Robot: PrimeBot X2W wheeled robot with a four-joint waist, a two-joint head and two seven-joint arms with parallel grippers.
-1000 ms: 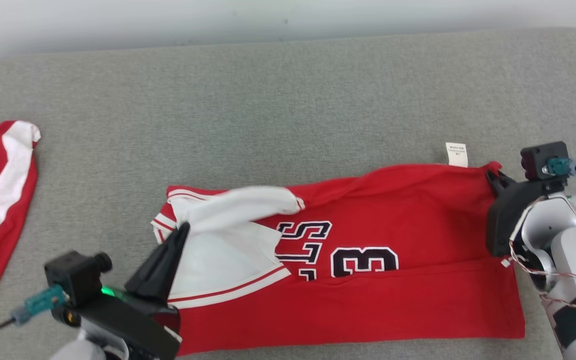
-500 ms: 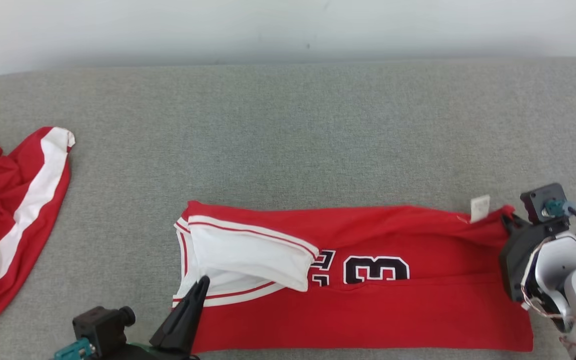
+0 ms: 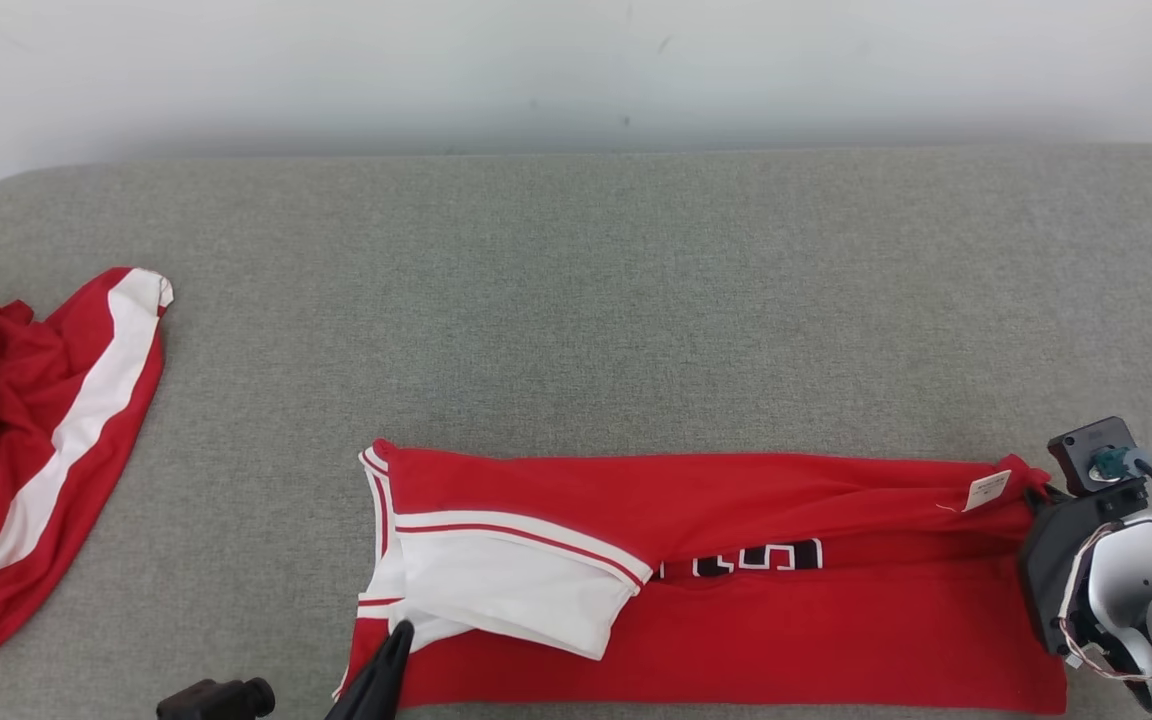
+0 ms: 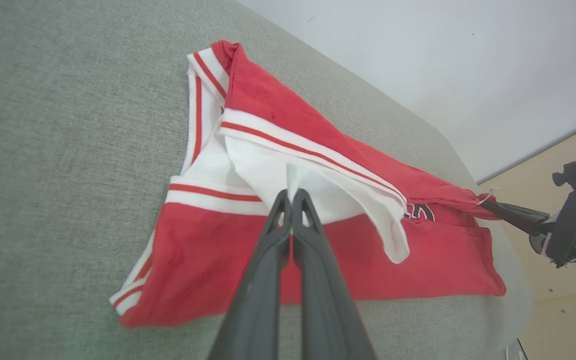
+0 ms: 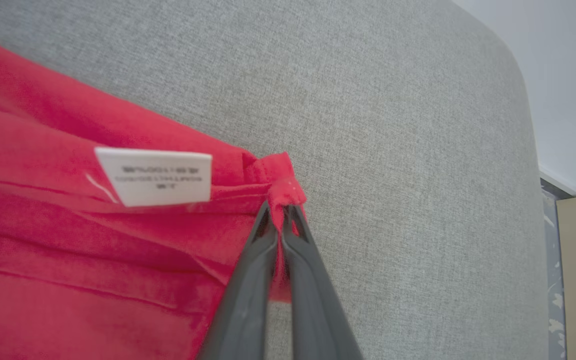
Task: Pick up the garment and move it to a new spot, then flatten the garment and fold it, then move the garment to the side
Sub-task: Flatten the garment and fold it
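Observation:
The garment point(image 3: 786, 630) is a red jersey with white trim, lying lengthwise on the grey cushion point(image 3: 576, 300). Its far long edge is doubled over toward me and covers most of the dark number. My left gripper point(image 3: 399, 638) is at the bottom edge, shut on a white flap of the armhole end point(image 4: 290, 192). My right gripper point(image 3: 1034, 490) is shut on the red hem corner point(image 5: 279, 207), next to the white care label point(image 5: 155, 176). In the left wrist view the garment point(image 4: 208, 250) stretches away to the right gripper point(image 4: 485, 202).
A second red garment with a white stripe point(image 3: 26, 450) lies bunched at the cushion's left end. A pale wall point(image 3: 576, 70) runs behind the cushion. The cushion's rounded right edge point(image 5: 528, 125) is close to my right gripper.
The head camera has shifted, so the whole picture sits lower. Both grippers have drawn the garment's far edge toward me, and the fold now hides most of the number.

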